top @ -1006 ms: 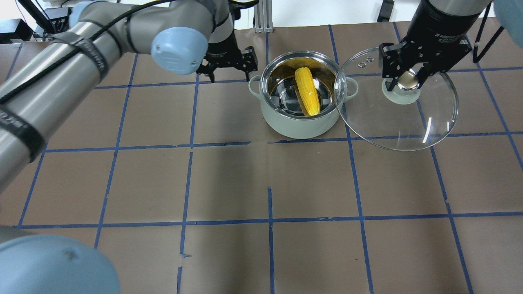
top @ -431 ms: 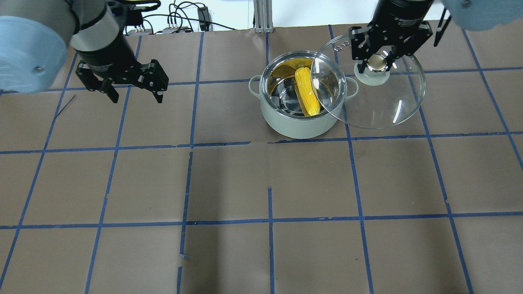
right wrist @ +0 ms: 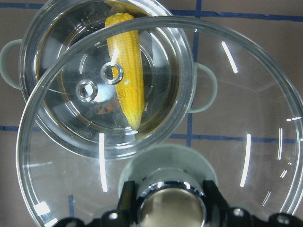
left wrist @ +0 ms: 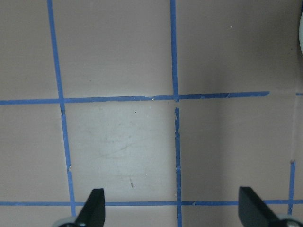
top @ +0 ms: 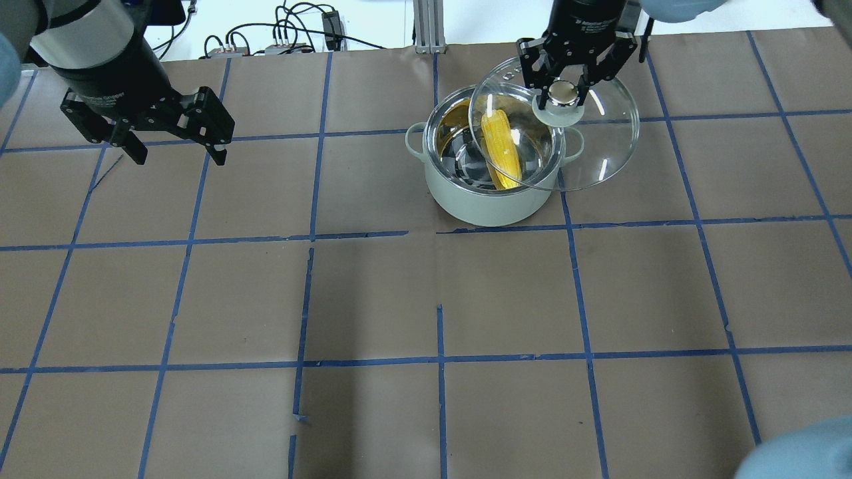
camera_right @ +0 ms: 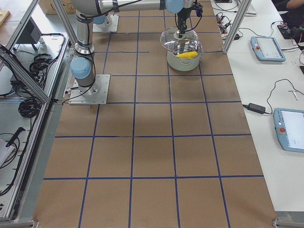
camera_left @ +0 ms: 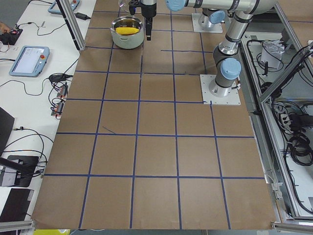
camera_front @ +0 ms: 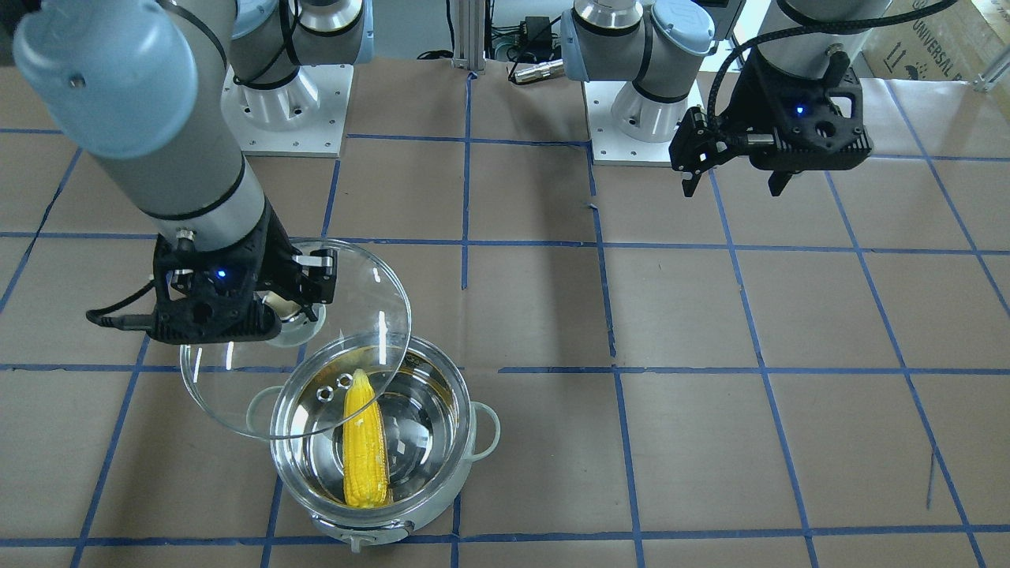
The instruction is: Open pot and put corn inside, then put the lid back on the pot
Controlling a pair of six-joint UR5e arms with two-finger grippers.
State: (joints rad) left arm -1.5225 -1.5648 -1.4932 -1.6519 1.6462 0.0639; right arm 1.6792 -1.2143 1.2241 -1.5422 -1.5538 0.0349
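Observation:
The steel pot (top: pixel 489 203) stands at the far middle of the table, open, and also shows in the front view (camera_front: pixel 394 525). The yellow corn (top: pixel 500 150) lies inside it (camera_front: pixel 365 446) (right wrist: pixel 128 71). My right gripper (top: pixel 564 93) is shut on the knob of the glass lid (top: pixel 599 153). It holds the lid above the pot, off centre to the right, so it covers only part of the opening (camera_front: pixel 237 394) (right wrist: pixel 246 118). My left gripper (top: pixel 180 156) is open and empty, far left of the pot, above bare table (left wrist: pixel 171 208) (camera_front: pixel 732 185).
Brown paper with a blue tape grid (top: pixel 439 359) covers the table. The arm bases (camera_front: pixel 288 102) (camera_front: pixel 639 118) stand on the robot's side. Cables (top: pixel 293 36) lie beyond the far edge. Tablets sit on side benches (camera_left: pixel 29 58) (camera_right: pixel 268 47).
My right gripper has carried the lid left, from beside the pot to partly over its opening. My left arm has drawn back to the left, away from the pot, still open.

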